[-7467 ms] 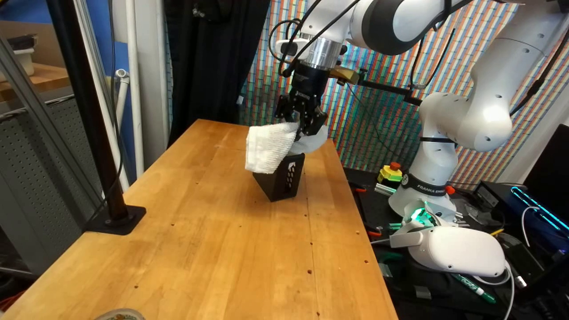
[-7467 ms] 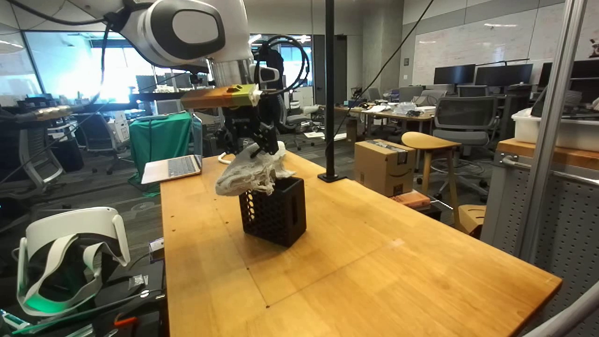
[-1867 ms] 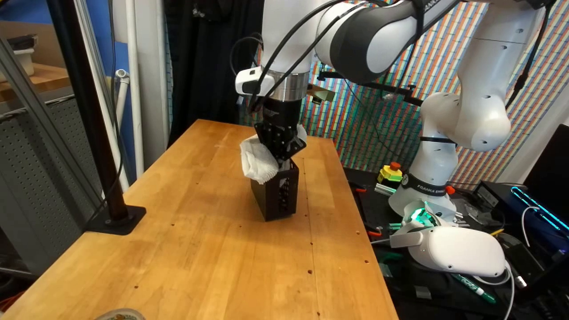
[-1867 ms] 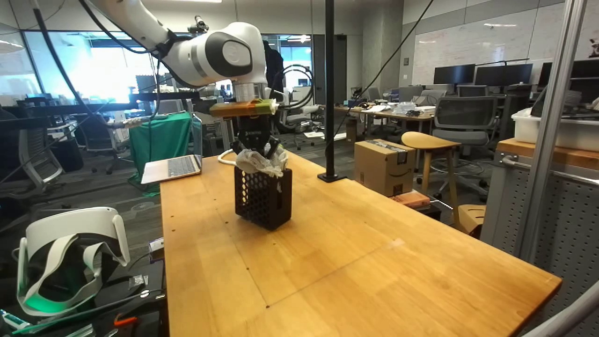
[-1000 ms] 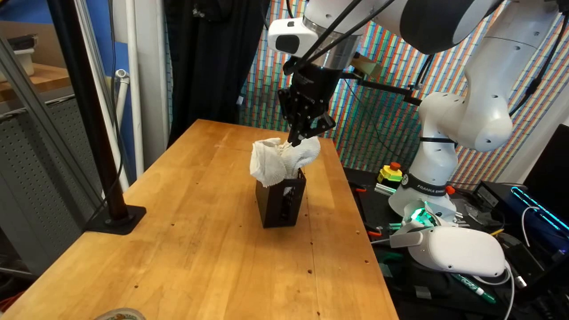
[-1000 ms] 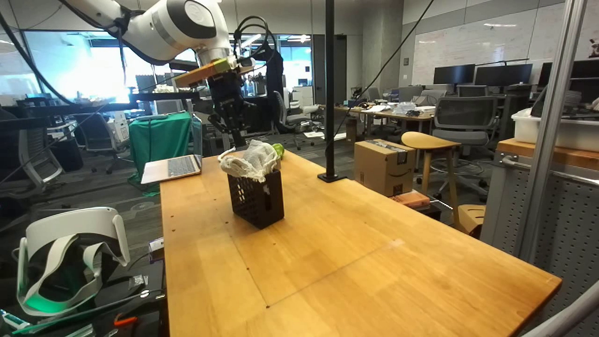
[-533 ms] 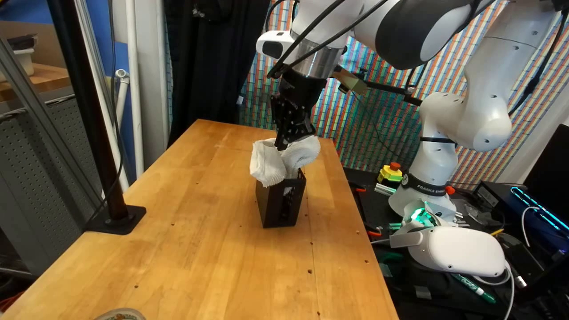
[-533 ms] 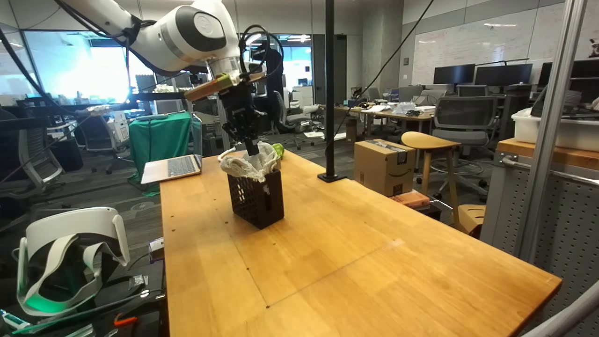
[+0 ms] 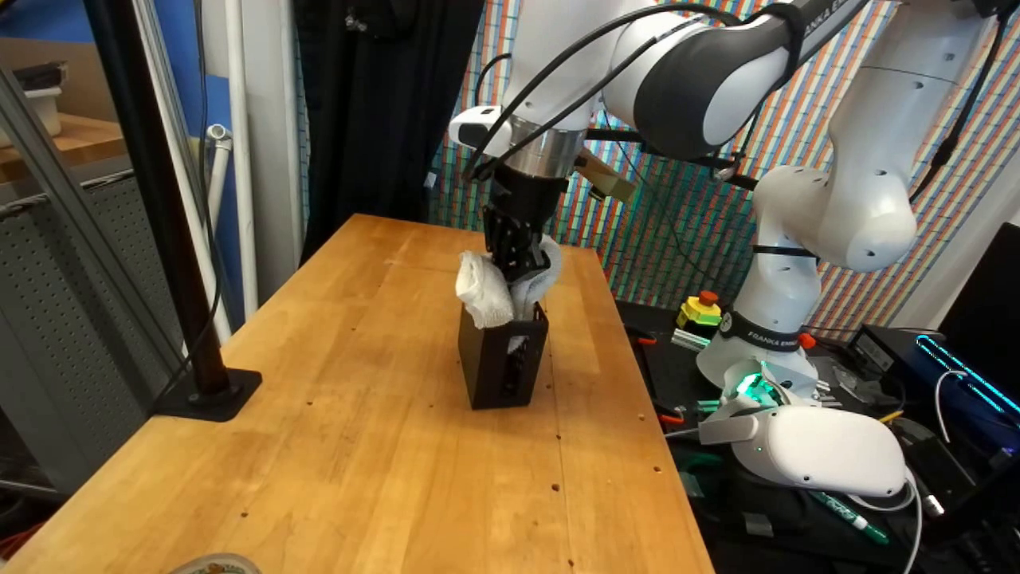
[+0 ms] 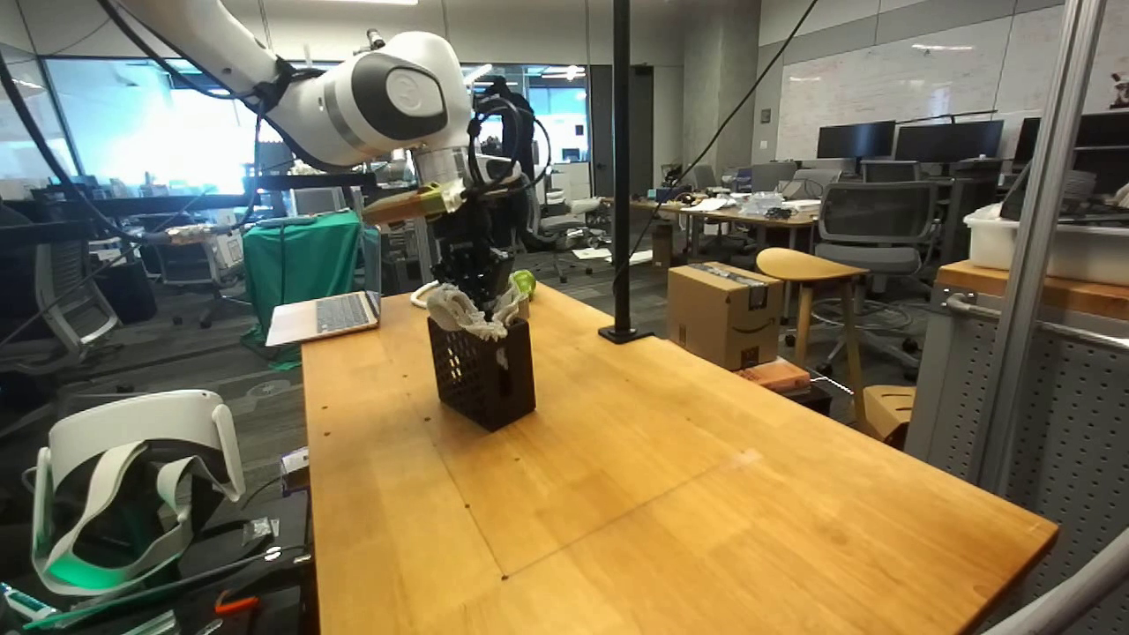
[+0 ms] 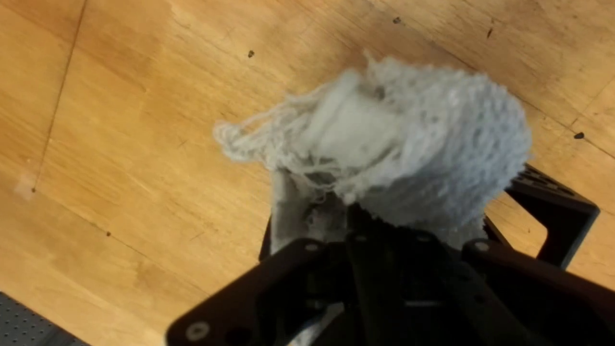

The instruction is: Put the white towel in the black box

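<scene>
Bare wood of the table [image 9: 382, 454] fills the lower frame in both exterior views, with a black curtain [image 9: 370, 119] at upper left of centre in an exterior view and a whiteboard [image 10: 882, 88] at upper right in an exterior view. Near the middle of both, the box [image 9: 483, 363] stands upright, mouth up. The towel [image 9: 483, 291] is bunched in that mouth, partly inside, with thick folds standing above the rim; how deep the rest goes is hidden.

Between those folds sits the claw [image 10: 485, 304], fingers closed together and pointing down, their ends sunk in the crease. It seems to pinch nothing, as the towel lies around the fingers rather than visibly between them, though the very ends cannot be seen. I judge the step to be tucking, with the task well along.

The towel should handle as light, limp and hard to damage, its rough pile giving drag rather than slip. Bunched up, it will likely puff back once let go. Closed fingers pressed on the middle crease suit it. For a lift, take a thick fold, such as the one right of centre in the wrist view, not the frayed threads [image 11: 283, 127] to its left, which could snag. A push off the middle might tip or slide the box.
</scene>
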Robot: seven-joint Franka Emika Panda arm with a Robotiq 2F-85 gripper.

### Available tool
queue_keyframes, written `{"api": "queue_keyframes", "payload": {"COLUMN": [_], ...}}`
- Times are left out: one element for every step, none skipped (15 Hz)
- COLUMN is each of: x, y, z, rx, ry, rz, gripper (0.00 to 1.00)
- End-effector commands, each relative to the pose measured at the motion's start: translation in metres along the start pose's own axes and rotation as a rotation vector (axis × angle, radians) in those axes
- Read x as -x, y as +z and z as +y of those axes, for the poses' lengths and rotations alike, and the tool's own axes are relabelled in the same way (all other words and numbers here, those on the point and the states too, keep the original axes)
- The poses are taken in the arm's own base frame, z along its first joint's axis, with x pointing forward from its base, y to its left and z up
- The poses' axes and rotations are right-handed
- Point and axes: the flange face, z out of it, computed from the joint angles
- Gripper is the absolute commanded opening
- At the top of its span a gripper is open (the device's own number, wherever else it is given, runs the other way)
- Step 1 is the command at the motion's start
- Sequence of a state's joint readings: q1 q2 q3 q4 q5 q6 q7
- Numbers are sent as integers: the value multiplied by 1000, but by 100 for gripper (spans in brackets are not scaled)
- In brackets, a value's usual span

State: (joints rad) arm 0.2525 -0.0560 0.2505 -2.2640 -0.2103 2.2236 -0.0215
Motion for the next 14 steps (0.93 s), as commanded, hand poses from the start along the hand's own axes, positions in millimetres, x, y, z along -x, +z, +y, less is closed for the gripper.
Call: {"api": "queue_keyframes", "payload": {"x": [-7,-9,-9,-10,-11,-12,-12,-12,-12,-11,-13,-14,-15,-16], "y": [20,25,30,36,43,53,62,77,90,101,103,99,93,88], "z": [2,2,3,3,3,3,4,5,5,6,7,8,8,8], "rx": [-39,-41,-46,-55,-63,-76,-90,-111,-132,-151,-163,-170,-167,-161], "ry": [19,21,20,19,20,21,23,32,38,47,55,65,70,71], "rz": [15,9,1,-10,-21,-38,-52,-79,-103,-126,-132,-131,-122,-116], "gripper": [13,13,13,13,13,13,13,13,13,13,13,13,13,13]}}
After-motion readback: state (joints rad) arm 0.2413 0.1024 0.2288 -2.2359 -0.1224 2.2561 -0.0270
